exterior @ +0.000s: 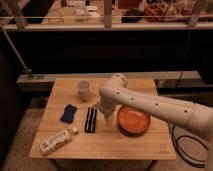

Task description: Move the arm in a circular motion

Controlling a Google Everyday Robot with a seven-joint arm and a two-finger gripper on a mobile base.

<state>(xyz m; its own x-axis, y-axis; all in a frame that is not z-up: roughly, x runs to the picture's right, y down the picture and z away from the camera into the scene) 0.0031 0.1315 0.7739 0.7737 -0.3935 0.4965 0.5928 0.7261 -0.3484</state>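
Observation:
The glossy white arm (150,102) reaches in from the right edge over the wooden table (115,145). It bends at a rounded joint (116,85) above the table's middle and tapers down to a narrow pale tip. The gripper (107,121) is at that tip, low over the table between the black striped object (90,119) and the orange plate (133,120).
A white cup (83,90) stands at the back left. A blue sponge (69,113) lies left of the black object. A white bottle (56,141) lies near the front left corner. A black cable (186,150) loops on the floor at right. A railing runs behind the table.

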